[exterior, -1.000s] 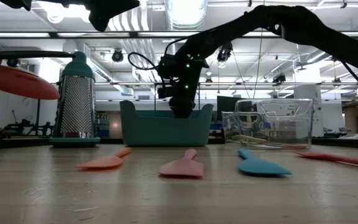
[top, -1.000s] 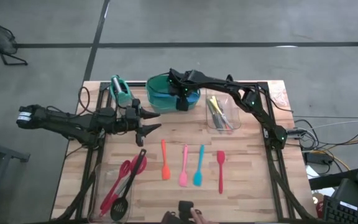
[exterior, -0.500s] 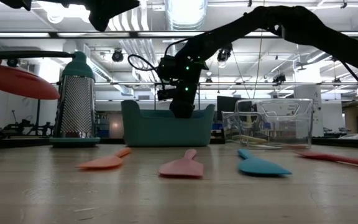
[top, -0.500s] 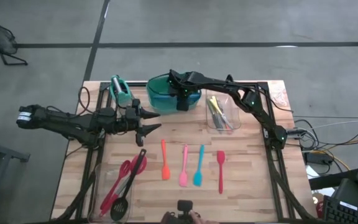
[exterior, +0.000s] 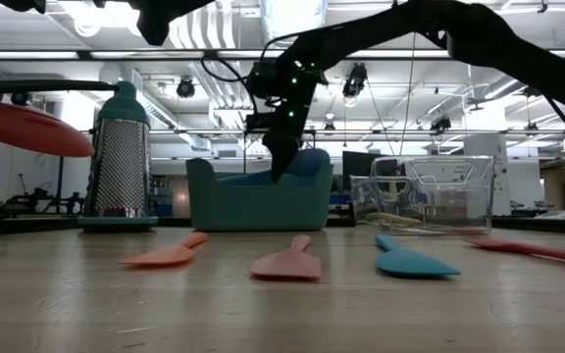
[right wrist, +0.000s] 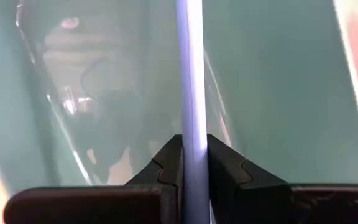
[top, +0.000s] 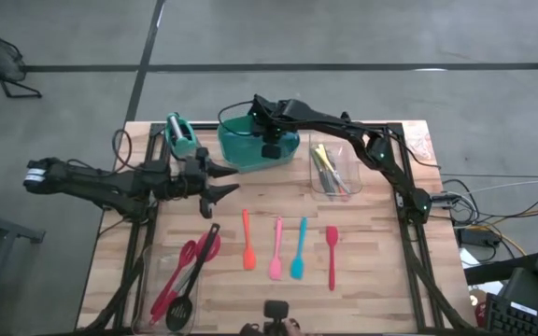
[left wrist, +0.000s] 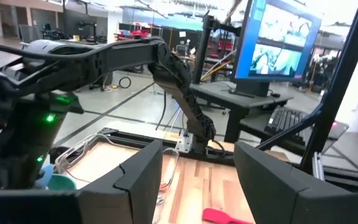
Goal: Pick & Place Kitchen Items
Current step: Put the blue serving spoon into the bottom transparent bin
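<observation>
My right gripper (top: 271,149) reaches down into the green tub (top: 236,154) at the table's far middle and is shut on a pale blue piece (right wrist: 191,74). In the low view a blue part (exterior: 304,162) shows just above the tub's rim. My left gripper (top: 224,181) hangs open over the table's left middle and holds nothing. Four spatulas lie flat in a row on the wood: orange (top: 247,241), pink (top: 276,250), blue (top: 299,250) and red (top: 332,257). My right gripper pinches the wide blue piece's thin edge (right wrist: 191,124) between its two fingers. The fingers come from above and point down into the tub. The edge runs across the tub past the fingertips on both sides; I cannot tell whether the piece's lower side rests on the tub's bottom.
A metal grater with a teal handle (top: 180,135) stands left of the tub. To the tub's right, a clear bin (top: 334,168) holds yellow-handled tools. Red spoons and a black ladle (top: 187,278) lie at the near left.
My right gripper has risen a little inside the tub. A blue part of the piece now shows above the tub's rim in the low view. The tub has shifted slightly toward the table's left.
</observation>
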You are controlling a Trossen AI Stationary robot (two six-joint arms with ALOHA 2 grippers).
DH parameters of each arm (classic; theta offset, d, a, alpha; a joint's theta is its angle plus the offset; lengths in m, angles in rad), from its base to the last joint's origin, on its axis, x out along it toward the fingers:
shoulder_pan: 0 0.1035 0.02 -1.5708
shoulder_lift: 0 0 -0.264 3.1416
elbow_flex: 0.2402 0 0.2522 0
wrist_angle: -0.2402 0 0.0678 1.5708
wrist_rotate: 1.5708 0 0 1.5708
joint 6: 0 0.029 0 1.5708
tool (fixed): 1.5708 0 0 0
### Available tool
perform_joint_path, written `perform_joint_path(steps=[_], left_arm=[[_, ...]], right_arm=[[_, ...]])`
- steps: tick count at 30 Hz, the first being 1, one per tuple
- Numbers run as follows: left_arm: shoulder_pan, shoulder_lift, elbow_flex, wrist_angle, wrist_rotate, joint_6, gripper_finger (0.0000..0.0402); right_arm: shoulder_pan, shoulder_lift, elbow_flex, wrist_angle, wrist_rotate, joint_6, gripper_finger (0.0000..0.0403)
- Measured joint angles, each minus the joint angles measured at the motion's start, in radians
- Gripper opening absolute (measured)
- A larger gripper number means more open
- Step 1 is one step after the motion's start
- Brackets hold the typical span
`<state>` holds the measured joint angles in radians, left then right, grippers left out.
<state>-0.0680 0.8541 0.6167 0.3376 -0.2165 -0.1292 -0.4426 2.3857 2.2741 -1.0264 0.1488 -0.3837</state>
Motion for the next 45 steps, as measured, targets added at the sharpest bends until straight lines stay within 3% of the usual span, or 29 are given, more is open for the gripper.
perform_joint_path(steps=[13,21,31,35,38,45], left_arm=[[0.0,-0.117,0.001,-0.005,0.076,-0.03,0.0206],[0.0,-0.214,0.009,-0.017,0.175,-0.178,0.0206],[0.0,-0.273,0.008,-0.044,0.225,-0.286,0.0206],[0.0,-0.28,0.008,-0.099,0.346,-0.3,0.0206],[-0.001,-0.28,0.008,-0.194,0.367,-0.344,0.0206],[0.0,-0.237,0.006,-0.366,0.214,-0.456,0.0206]], right_arm=[[0.095,-0.074,0.002,-0.049,0.093,0.056,0.0037],[0.2,-0.136,0.002,-0.161,0.148,0.057,0.0037],[0.414,-0.16,-0.009,-0.128,0.096,-0.155,0.0037],[0.494,-0.161,-0.01,-0.124,0.201,-0.162,0.0037],[0.542,-0.17,-0.012,-0.172,0.335,-0.123,0.0037],[0.634,-0.199,-0.01,-0.181,0.456,-0.119,0.0037]])
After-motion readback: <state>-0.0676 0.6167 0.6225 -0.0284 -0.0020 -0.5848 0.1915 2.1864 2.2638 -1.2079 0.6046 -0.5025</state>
